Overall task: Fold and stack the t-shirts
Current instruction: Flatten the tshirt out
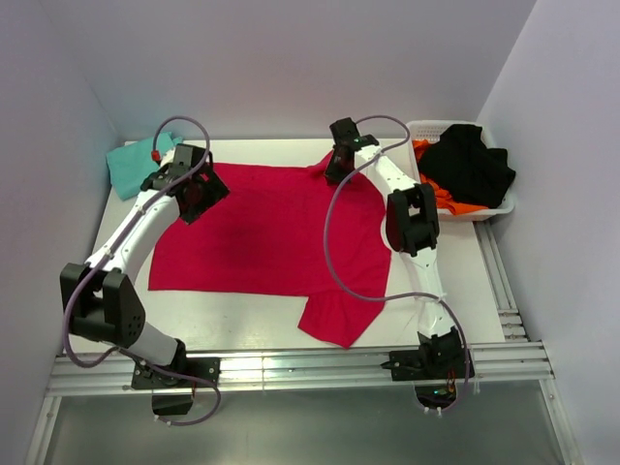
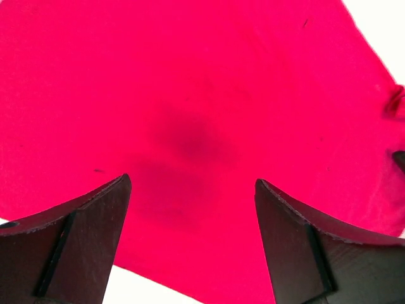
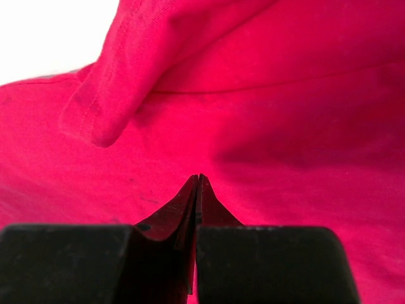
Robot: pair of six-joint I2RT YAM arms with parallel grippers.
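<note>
– Fingers (image 2: 82, 240) on the left gripper (image 2: 192, 183) are spread wide apart. Red cloth shows in the gap between them, lower down.
– Which cloth is that?
– The red t-shirt (image 1: 262, 232). The left gripper hangs over its far left part, near the corner. The cloth under it is flat and has a darker patch on it.
– And the right gripper (image 3: 198, 183)?
– Its fingers (image 3: 218, 212) are pressed tight together, tip to tip. The tips point at the red cloth. I cannot tell if a bit of cloth is pinched in them.
– Where is that one?
– At the far right corner of the red t-shirt, by the sleeve. The cloth there is bunched up. A fold with a hem stands up just past the fingers.
– How does the red t-shirt lie?
– It is spread out on the white table (image 1: 242, 325), mostly flat. One sleeve sticks out toward the near edge, on the right side.
– Is there another shirt?
– Yes, the teal t-shirt (image 1: 131, 167). It lies in the far left corner of the table, near the red one. The left arm hides part of it.
– What is on the right?
– A white basket (image 1: 504, 205) sits in the far right corner. A black cloth (image 1: 470, 160) and an orange cloth (image 1: 446, 199) lie in it.
</note>
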